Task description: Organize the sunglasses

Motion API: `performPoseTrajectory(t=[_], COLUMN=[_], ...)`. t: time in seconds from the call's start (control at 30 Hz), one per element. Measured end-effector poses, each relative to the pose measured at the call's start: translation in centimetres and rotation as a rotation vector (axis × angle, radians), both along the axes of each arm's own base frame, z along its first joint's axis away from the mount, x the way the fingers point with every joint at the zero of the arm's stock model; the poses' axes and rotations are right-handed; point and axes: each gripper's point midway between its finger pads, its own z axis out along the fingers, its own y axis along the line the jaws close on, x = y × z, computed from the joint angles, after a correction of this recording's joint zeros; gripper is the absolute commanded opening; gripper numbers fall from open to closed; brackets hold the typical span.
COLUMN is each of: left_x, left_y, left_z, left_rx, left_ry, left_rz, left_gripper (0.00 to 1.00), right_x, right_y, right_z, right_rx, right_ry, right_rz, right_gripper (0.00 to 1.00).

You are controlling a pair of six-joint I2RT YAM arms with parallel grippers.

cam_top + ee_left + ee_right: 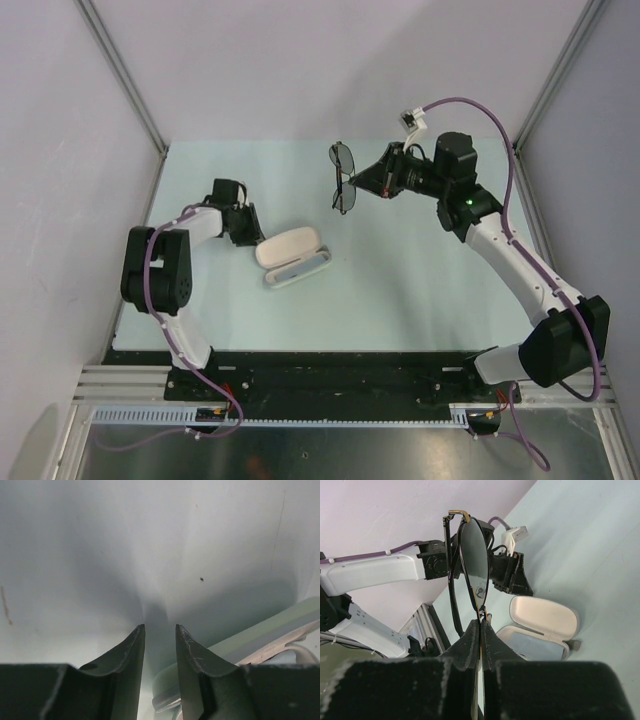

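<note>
The sunglasses (342,178) hang above the far middle of the table, thin dark frame with grey lenses. My right gripper (353,183) is shut on them. In the right wrist view the right gripper (480,621) pinches the frame at the bridge and the sunglasses (474,555) stand up edge-on from the fingertips. My left gripper (252,237) sits low at the left end of the open beige case (293,255). In the left wrist view the left gripper (160,626) shows a narrow gap with nothing between the tips; the case (260,640) lies just behind the right finger.
The case (542,625) lies open, lid up, with a light-blue cloth (537,647) in its lower half. White walls enclose the light green table (420,290) on three sides. The black base rail (330,375) runs along the near edge.
</note>
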Motion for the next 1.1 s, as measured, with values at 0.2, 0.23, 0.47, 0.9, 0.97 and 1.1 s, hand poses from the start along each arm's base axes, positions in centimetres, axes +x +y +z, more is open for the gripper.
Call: performPoseTrajectory(t=[0.2, 0.23, 0.47, 0.9, 0.97, 1.1], left_x=[-2.7, -3.2, -5.5, -10.0, -10.5, -11.0], left_y=[-2.4, -2.9, -5.9, -10.6, -11.1, -11.9], left_z=[-0.1, 0.0, 1.1, 1.0, 1.1, 1.2], left_rx=[-0.027, -0.034, -0.109, -0.186, -0.196, -0.207], left_ry=[0.036, 0.041, 0.049, 0.123, 0.132, 0.140], left_rz=[-0.059, -0.072, -0.144, -0.259, -0.271, -0.290], left_gripper=[0.36, 0.36, 0.35, 0.34, 0.34, 0.34], right_x=[0.2, 0.3, 0.5, 0.5, 0.6, 0.6], right_y=[-0.1, -0.1, -0.6, -1.7, -1.8, -2.0], right_z=[-1.2, -1.5, -4.5, -7.6, -8.2, -10.0], right_rx=[-0.022, -0.028, -0.089, -0.168, -0.181, -0.219], right_ry=[0.042, 0.053, 0.147, 0.238, 0.258, 0.316], right_rz=[-0.012, -0.017, -0.056, -0.116, -0.126, -0.143], right_gripper=[0.00, 0.00, 0.00, 0.00, 0.00, 0.00])
